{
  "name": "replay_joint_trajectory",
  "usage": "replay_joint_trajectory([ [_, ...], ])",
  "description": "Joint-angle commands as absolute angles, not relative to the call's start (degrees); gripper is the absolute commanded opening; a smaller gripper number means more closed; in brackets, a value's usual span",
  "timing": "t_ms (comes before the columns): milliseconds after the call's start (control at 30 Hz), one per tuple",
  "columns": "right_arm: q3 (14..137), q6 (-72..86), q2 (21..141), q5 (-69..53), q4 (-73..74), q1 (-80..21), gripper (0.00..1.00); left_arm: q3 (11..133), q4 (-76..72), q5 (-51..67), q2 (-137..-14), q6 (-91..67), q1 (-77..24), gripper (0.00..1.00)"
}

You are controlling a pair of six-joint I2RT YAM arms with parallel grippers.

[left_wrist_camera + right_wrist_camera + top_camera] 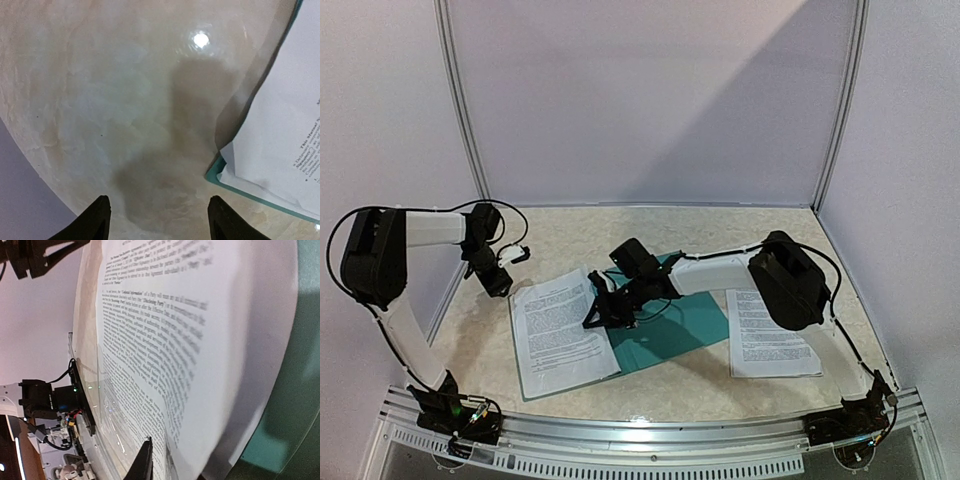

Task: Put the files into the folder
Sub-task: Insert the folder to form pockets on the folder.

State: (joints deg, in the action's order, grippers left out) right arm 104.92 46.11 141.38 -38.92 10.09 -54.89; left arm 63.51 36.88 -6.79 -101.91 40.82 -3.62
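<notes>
Your right claw [607, 313] sits low on the sheet [555, 335] lying in the open folder [680, 320], probably to settle it flat. It is slightly open, and you cannot tell whether it grips. Your left claw [159, 205] hangs part open and empty beside the folder's corner. Count one folder and two papers; the second sheet [770, 335] waits on the table [620, 230], right of the folder.
</notes>
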Motion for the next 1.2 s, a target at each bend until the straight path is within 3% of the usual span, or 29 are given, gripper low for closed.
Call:
replay_joint_trajectory([
  [0, 107.8, 43.8, 138.4, -36.4, 14.9, -55.3, 0.22, 68.9, 43.1, -0.6, -101.0, 36.1, -2.5, 0.68],
  [67, 108.9, 42.7, 138.1, -34.3, 18.1, -55.3, 0.37, 70.8, 44.3, 1.9, -102.7, 34.1, -2.5, 0.65],
  [167, 109.5, 40.4, 136.6, -30.4, 21.8, -55.2, 0.49, 73.4, 46.2, 3.8, -106.1, 32.0, -2.5, 0.57],
  [433, 109.8, 29.8, 129.8, -17.7, 33.1, -55.6, 0.62, 75.4, 46.6, 12.1, -109.4, 30.2, -3.2, 0.57],
  [633, 104.2, 20.5, 124.5, -12.0, 37.2, -57.4, 0.62, 77.2, 48.1, 12.8, -112.2, 30.0, -4.1, 0.55],
  [867, 99.5, 24.1, 123.1, -1.7, 39.0, -57.0, 0.57, 76.0, 48.4, 14.2, -112.8, 31.0, -4.8, 0.38],
  [1167, 103.1, 29.3, 129.8, -0.8, 31.6, -57.2, 0.36, 75.3, 48.6, 13.0, -112.8, 31.6, -5.1, 0.2],
])
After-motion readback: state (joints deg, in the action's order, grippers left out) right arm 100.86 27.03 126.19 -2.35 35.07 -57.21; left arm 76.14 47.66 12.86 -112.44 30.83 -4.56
